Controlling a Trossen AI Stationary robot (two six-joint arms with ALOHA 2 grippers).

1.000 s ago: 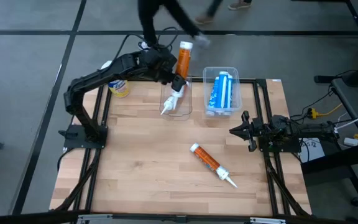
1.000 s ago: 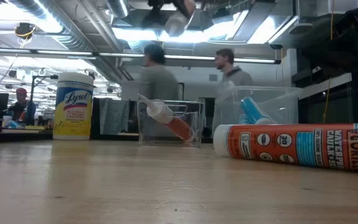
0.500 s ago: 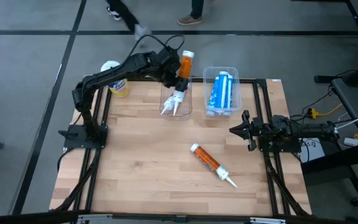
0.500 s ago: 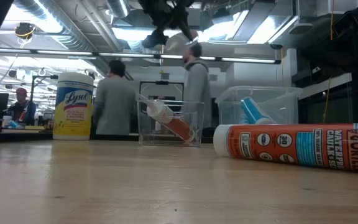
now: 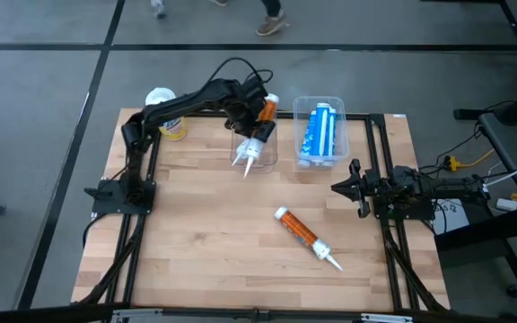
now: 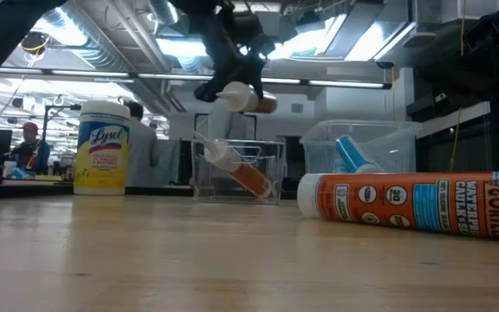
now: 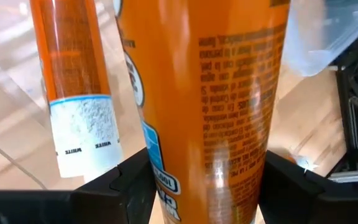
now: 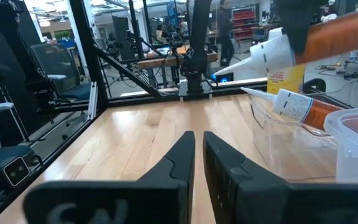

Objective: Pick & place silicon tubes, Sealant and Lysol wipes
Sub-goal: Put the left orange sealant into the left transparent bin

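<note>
The left gripper (image 5: 251, 119), clamped on an orange sealant tube (image 5: 259, 126), was lowered over the last second from above the far rim of the clear bin (image 5: 255, 154) to just over its opening. The held tube was tilted further, with its white nozzle (image 5: 249, 162) brought down toward the near edge of the bin. In the low view the tube (image 6: 243, 99) was seen to descend from the top of the frame to just above the bin (image 6: 236, 172). The people walking behind the table were displaced out of the central area.
</note>
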